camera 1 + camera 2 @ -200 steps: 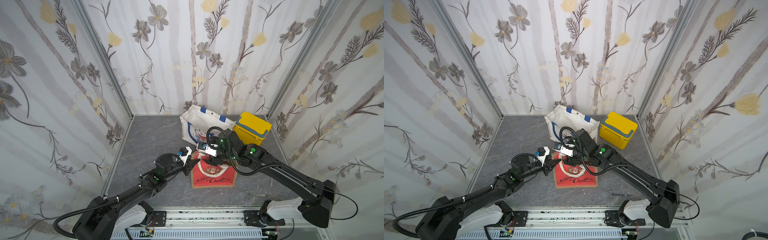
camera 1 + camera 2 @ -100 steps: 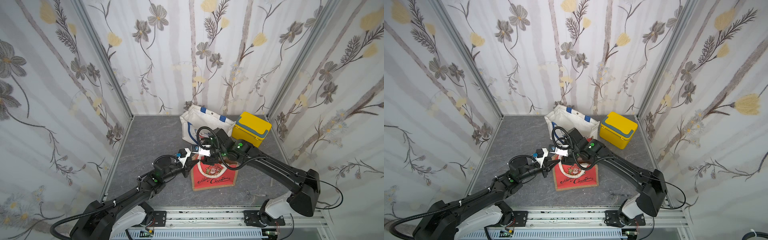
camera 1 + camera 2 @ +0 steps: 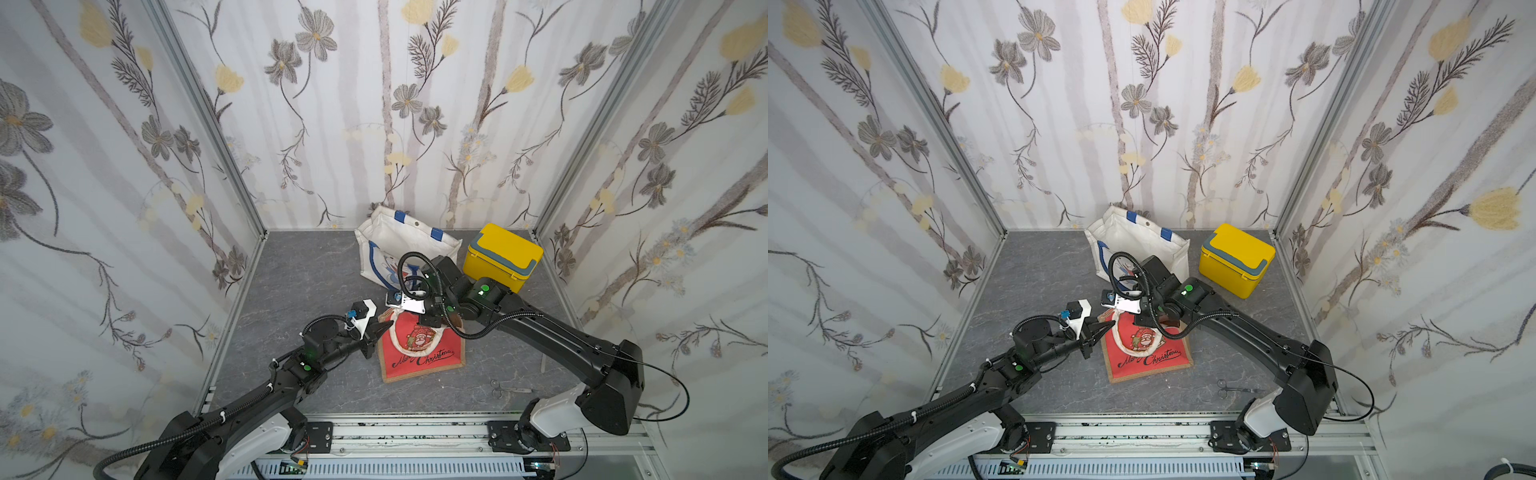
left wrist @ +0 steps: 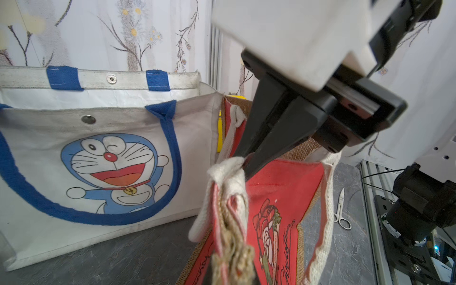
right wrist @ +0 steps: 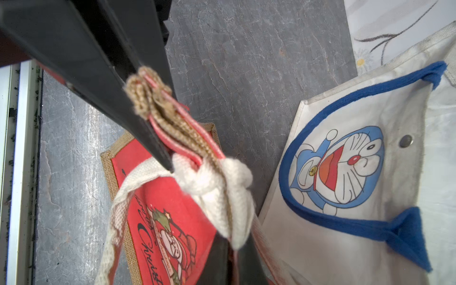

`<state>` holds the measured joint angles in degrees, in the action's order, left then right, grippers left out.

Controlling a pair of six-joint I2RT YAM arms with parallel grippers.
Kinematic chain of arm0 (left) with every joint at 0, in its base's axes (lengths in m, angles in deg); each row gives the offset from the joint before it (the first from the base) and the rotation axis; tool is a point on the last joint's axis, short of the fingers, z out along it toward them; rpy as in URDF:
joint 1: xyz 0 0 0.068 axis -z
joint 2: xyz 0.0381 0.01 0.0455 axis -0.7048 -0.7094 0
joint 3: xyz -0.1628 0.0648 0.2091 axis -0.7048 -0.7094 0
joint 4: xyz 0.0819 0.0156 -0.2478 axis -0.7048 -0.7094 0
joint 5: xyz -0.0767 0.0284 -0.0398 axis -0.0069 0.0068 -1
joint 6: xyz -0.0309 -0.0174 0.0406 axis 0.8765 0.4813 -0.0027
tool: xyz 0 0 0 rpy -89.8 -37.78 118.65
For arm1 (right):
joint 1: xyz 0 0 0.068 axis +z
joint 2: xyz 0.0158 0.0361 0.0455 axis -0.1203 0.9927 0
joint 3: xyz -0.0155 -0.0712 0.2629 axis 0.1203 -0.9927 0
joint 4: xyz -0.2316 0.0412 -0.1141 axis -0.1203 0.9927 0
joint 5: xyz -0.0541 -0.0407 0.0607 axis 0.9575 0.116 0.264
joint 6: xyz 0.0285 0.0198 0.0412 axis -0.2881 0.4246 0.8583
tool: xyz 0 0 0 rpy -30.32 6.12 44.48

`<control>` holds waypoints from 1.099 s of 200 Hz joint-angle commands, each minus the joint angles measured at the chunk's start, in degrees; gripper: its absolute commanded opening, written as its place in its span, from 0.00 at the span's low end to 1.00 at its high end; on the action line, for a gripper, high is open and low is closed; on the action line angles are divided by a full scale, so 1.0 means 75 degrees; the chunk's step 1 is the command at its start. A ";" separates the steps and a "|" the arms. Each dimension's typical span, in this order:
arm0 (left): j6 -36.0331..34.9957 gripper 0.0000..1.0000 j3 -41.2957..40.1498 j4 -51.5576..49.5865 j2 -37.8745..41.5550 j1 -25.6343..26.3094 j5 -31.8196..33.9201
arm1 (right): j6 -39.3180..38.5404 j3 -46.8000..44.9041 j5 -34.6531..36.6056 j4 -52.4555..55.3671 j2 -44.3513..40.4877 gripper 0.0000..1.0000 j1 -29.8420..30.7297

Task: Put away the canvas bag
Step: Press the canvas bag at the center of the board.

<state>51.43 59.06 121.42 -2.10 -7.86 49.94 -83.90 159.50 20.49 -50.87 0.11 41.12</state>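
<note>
Canvas bag (image 3: 419, 359), red with Christmas lettering, lies lower centre in both top views, below a Doraemon tote (image 3: 399, 249); left gripper (image 3: 387, 326) clenched on its burlap rim (image 5: 153, 106), right gripper (image 4: 245, 161) apparently pinching its white strap (image 4: 223, 170).

The Christmas bag (image 3: 419, 357) is red with tan jute edging, a Santa picture, black script lettering and off-white woven handles (image 4: 227, 167). The tote bag (image 3: 395, 241) is white with blue trim and a blue, white and red Doraemon cartoon print. The cooler box (image 3: 498, 253) is yellow with grey-blue lid trim. The floor (image 3: 299, 282) is veined dark grey; the walls (image 3: 332, 124) show white wallpaper with grey and yellow flowers.
</note>
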 commanded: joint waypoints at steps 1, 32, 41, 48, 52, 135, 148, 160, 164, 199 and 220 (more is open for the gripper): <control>0.0056 0.02 -0.0054 0.0254 0.0142 -0.0016 0.0011 | 0.0054 -0.0069 0.1063 0.0265 -0.0058 0.36 -0.0252; 0.0120 0.02 -0.0207 0.0265 0.0470 -0.0013 0.0076 | 0.0162 -0.0150 0.1090 0.0312 -0.0145 0.49 -0.0517; 0.0121 0.03 -0.0248 0.0260 0.0545 -0.0016 0.0092 | 0.0185 -0.0203 0.1068 0.0312 -0.0213 0.48 -0.0544; 0.0132 0.03 -0.0264 0.0260 0.0599 -0.0016 0.0105 | 0.0186 -0.0261 0.1041 0.0334 -0.0271 0.47 -0.0548; 0.0141 0.03 -0.0277 0.0274 0.0619 -0.0016 0.0121 | 0.0186 -0.0283 0.1030 0.0345 -0.0295 0.46 -0.0555; -0.0137 0.80 0.0330 -0.0441 0.0544 0.0052 0.0532 | 0.1100 -0.0607 0.0011 0.0172 -0.0651 0.05 -0.0451; -0.0417 0.89 0.0784 -0.1011 0.0366 0.0189 0.0692 | 0.1189 -0.0641 -0.0066 0.0143 -0.0607 0.05 -0.0451; -0.0664 0.93 0.1172 -0.1464 0.0115 0.0345 0.0822 | 0.1265 -0.0678 -0.0157 0.0077 -0.0598 0.05 -0.0451; -0.0739 0.93 0.1289 -0.1626 0.0022 0.0405 0.0876 | 0.1297 -0.0685 -0.0183 0.0039 -0.0598 0.06 -0.0451; -0.1417 0.89 0.2209 -0.3119 -0.0895 0.0757 0.1547 | 0.1354 -0.0945 -0.0594 -0.0283 -0.0872 0.10 -0.0515; -0.1488 0.68 0.2686 -0.3674 -0.1236 0.0781 0.1451 | 0.1359 -0.1353 -0.0872 -0.0785 -0.1205 0.17 -0.0562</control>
<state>43.65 76.04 101.51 -9.44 -2.18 59.41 -74.48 151.92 18.28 -52.53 -6.74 37.25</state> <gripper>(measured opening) 0.804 0.144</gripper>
